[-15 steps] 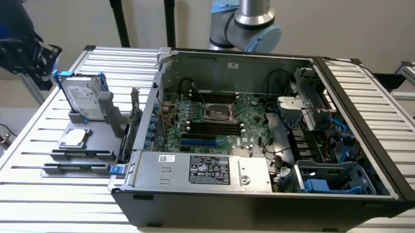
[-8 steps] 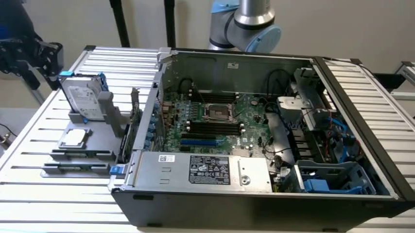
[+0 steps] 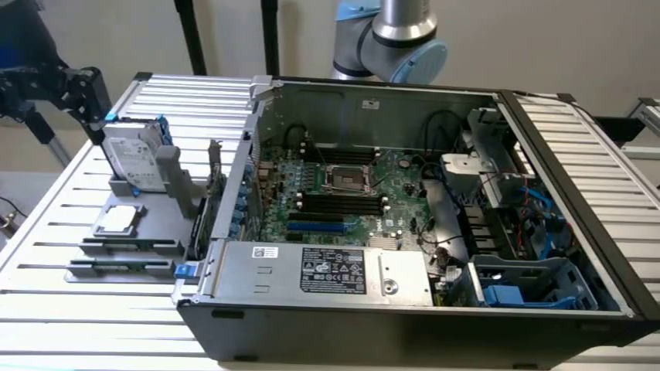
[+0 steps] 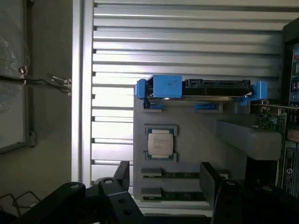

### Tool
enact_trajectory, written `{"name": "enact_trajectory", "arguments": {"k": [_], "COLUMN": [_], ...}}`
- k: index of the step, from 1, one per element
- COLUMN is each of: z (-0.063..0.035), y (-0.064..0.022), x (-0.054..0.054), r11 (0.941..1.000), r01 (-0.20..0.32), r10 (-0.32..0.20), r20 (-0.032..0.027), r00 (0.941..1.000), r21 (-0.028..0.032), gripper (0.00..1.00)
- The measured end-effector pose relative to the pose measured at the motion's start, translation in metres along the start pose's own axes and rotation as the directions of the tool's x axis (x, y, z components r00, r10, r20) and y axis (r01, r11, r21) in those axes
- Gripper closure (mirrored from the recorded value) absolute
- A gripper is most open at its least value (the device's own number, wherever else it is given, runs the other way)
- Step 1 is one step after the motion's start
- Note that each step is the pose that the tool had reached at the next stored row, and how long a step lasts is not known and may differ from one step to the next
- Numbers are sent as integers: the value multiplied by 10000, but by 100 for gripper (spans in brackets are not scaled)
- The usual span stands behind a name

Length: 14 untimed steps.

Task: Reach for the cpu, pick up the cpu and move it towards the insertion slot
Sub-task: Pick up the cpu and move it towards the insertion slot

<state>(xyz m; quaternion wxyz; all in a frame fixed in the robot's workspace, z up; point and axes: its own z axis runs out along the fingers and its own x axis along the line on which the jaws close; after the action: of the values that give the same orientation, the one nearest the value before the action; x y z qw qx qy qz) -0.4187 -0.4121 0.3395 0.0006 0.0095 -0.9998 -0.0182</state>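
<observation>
Silver-grey cpu (image 4: 160, 143) on grey tray (image 4: 196, 135), gripper (image 4: 164, 169) with jaws wide apart

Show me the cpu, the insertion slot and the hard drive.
cpu (image 4: 160, 143), wrist view, centre of its metal top.
insertion slot (image 3: 348, 179), exterior view, dark centre inside the frame.
hard drive (image 3: 138, 159), exterior view, its labelled silver face.

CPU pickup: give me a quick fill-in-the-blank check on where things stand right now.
1. The gripper is ___, holding nothing.
2. The cpu lies flat on the grey holder, ___ the computer case.
3. The hard drive beside the cpu stands upright in a ___ bracket.
4. The insertion slot sits ___ the computer case.

Missing words: open; outside; blue; inside
</observation>
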Motion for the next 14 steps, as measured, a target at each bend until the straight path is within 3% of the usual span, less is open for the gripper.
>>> {"name": "enact_trajectory", "arguments": {"k": [14], "z": [252], "y": [-48], "x": [2], "r11": [10000], "r01": [-21], "r10": [21], "r20": [1], "r00": [10000], "r21": [0], "gripper": [29]}}
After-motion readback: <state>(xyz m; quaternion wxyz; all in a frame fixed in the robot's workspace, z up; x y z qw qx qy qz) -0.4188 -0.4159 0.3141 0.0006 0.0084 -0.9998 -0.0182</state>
